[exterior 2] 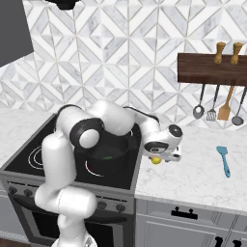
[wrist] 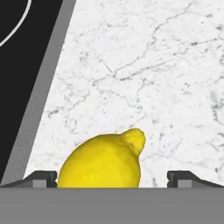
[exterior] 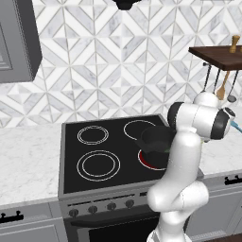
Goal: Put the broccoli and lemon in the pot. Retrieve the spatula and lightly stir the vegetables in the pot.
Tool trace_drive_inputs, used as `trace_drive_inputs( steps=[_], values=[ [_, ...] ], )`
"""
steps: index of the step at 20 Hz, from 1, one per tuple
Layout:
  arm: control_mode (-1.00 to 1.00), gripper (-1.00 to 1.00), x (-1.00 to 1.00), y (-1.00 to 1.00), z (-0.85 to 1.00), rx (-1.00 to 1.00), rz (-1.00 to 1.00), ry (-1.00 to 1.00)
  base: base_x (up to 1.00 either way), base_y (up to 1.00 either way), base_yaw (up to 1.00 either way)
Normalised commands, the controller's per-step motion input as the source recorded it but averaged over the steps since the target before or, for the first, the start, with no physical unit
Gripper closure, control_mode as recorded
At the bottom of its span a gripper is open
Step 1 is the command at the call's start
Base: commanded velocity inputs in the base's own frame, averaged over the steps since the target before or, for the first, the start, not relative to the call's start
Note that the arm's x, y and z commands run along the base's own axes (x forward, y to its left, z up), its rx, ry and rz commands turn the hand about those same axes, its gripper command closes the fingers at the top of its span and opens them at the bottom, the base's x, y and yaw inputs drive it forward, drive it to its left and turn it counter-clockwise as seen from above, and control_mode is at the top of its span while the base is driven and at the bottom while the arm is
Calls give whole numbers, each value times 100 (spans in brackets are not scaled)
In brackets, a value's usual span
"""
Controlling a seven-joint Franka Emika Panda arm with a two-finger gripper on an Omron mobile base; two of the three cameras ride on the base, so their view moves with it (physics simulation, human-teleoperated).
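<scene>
The yellow lemon [wrist: 103, 162] lies on the marble counter just right of the stove. My gripper [wrist: 113, 178] hangs low over it, open, with a fingertip [wrist: 41, 177] on each side and a gap on the right. From the right base view the lemon [exterior 2: 156, 160] peeks out under the gripper [exterior 2: 161, 155]. The black pot [exterior 2: 108, 167] sits on the stove's front right burner, and a bit of green, the broccoli [exterior 2: 107, 157], shows inside it. In the left base view the pot [exterior: 153, 139] is partly behind my arm. The teal spatula [exterior 2: 223, 159] lies flat on the counter farther right.
The black stove top [exterior: 94, 142] has marble counter on both sides. A dark wooden rack [exterior 2: 212, 70] on the wall carries grey ladles [exterior 2: 198, 112] and a tan wooden spatula [exterior 2: 224, 111]. My arm arches over the pot.
</scene>
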Motion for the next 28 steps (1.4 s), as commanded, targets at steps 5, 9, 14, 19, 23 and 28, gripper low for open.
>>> trace_drive_inputs(
  steps=[5,9,14,19,23,28],
  values=[
    [-100,-100,0,1,-27,0,0,4,0,0,0],
    [-100,100,3,10,-29,1,0,2,0,0,0],
    [-100,100,0,3,-25,2,0,0,0,0,0],
    [-100,100,-47,3,23,2,0,-3,0,0,0],
    [-100,100,-98,10,75,0,-2,-7,0,0,0],
    [-100,100,-73,72,78,1,-2,0,0,0,0]
  ],
)
